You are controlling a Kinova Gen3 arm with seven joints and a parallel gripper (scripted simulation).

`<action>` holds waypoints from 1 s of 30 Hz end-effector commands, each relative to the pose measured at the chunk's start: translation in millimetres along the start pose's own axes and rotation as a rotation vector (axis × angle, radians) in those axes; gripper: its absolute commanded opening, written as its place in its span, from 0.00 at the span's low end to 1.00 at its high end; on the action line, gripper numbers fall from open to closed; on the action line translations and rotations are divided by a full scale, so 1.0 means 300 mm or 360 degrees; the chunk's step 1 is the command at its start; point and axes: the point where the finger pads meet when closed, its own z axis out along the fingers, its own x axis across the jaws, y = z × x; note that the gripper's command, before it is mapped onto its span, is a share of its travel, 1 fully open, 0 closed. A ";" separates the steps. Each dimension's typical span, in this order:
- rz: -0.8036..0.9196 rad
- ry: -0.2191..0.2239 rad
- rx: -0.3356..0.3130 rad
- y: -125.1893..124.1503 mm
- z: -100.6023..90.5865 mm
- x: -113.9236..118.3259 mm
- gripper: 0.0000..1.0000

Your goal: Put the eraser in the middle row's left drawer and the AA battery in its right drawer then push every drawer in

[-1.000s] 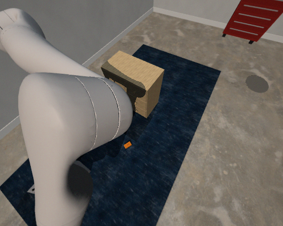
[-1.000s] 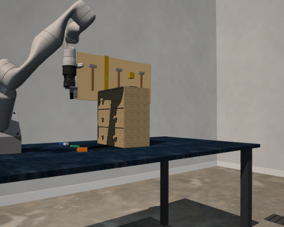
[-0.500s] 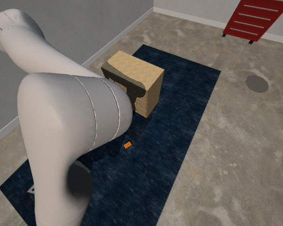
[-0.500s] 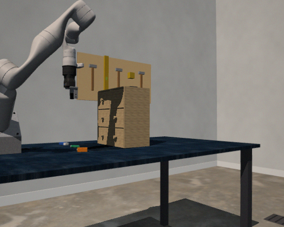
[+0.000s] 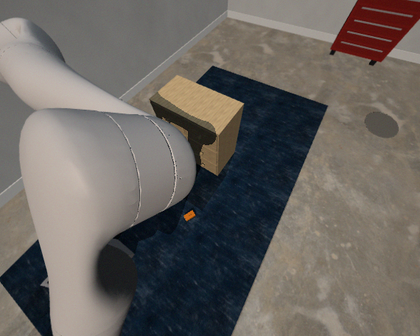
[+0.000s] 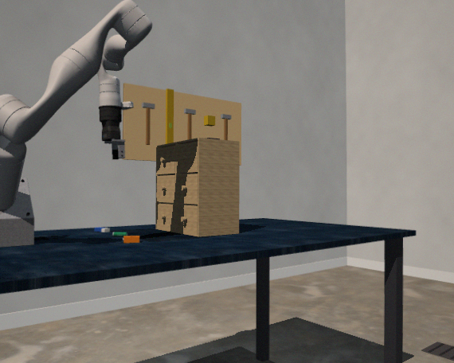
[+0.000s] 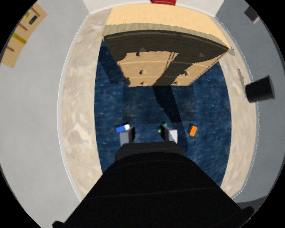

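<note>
The chest (image 5: 207,97) (image 6: 220,187) (image 7: 160,17) stands upright. Its middle-row left drawer (image 6: 170,184) and right drawer (image 6: 193,184) look pushed in. The blue and white eraser (image 6: 100,229) (image 7: 121,128) lies on the table, left of centre before the chest. A small green piece (image 6: 120,234) (image 7: 160,131), apparently the AA battery, lies right of it, partly hidden by a finger in the wrist view. My gripper (image 6: 118,154) (image 7: 147,131) is open and empty, high above the table in front of the chest. The arm hides it in the top view.
An orange block (image 5: 189,215) (image 6: 131,239) (image 7: 193,131) lies right of the green piece. The arm (image 5: 96,166) (image 6: 78,60) reaches over the table (image 5: 259,228) (image 6: 303,236). A pegboard with tools (image 6: 156,131) is behind, and a red cabinet (image 5: 376,29) stands far off.
</note>
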 end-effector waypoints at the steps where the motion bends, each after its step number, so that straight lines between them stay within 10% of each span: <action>1: -0.0004 0.0000 0.0017 0.001 -0.002 0.000 1.00; 30: -0.0001 0.0001 0.0275 -0.028 0.045 -0.001 1.00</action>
